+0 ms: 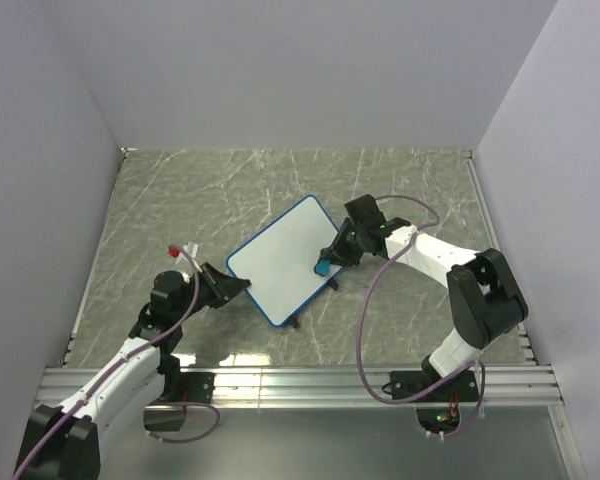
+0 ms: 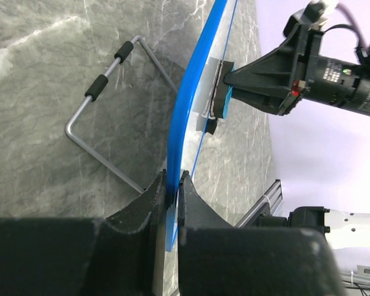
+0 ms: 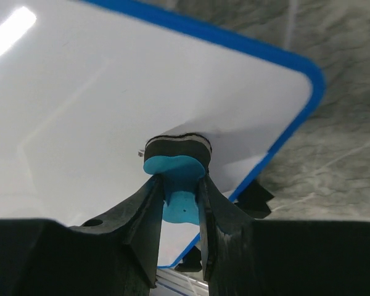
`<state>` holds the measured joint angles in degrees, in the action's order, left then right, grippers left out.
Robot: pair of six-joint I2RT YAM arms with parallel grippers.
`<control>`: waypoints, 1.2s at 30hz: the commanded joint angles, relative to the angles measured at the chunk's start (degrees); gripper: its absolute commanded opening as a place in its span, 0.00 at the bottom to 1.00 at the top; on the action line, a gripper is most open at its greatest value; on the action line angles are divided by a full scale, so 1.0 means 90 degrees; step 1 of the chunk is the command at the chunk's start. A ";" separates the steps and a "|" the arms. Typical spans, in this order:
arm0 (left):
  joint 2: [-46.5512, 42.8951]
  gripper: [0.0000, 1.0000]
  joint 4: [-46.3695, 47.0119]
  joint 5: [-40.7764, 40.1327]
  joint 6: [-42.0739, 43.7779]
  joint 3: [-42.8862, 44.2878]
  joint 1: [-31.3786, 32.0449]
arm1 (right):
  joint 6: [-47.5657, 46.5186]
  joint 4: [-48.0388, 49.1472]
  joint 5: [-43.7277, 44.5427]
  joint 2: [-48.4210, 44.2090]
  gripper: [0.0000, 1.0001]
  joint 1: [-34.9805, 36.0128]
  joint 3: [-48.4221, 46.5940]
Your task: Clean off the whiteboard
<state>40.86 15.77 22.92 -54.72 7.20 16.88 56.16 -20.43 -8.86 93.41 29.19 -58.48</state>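
Observation:
The whiteboard (image 1: 280, 255), white with a blue frame, sits tilted at the table's middle; its face shows no marks in the right wrist view (image 3: 111, 105). My left gripper (image 1: 232, 285) is shut on the board's blue edge (image 2: 180, 135) near the middle of its left short side. My right gripper (image 1: 332, 258) is shut on a small blue eraser (image 3: 180, 179), whose dark felt pad presses on the board's face near its right edge. The eraser also shows in the left wrist view (image 2: 220, 98) against the board.
The board's wire stand (image 2: 102, 117) with black sleeves sticks out behind it over the marble table. A small red-tipped connector is part of the left arm's wrist. An aluminium rail (image 1: 300, 380) runs along the near edge.

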 commanded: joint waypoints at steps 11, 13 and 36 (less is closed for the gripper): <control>0.0294 0.00 -0.1078 -0.0525 0.0201 -0.0224 0.0106 | 0.0674 -0.0719 0.1785 -0.0016 0.00 -0.0870 0.0716; 0.0284 0.00 -0.1107 -0.0554 0.0201 -0.0224 0.0155 | 0.0674 -0.0612 0.1650 -0.0037 0.00 -0.1035 0.0784; 0.0137 0.01 -0.2015 -0.1247 0.0260 0.0225 0.0204 | 0.0264 -0.1353 0.1346 -0.2712 0.00 -0.1271 0.2239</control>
<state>40.75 10.46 20.58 -54.24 9.08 19.22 58.87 -30.87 3.31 70.63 17.80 -40.12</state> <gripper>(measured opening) 0.116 0.324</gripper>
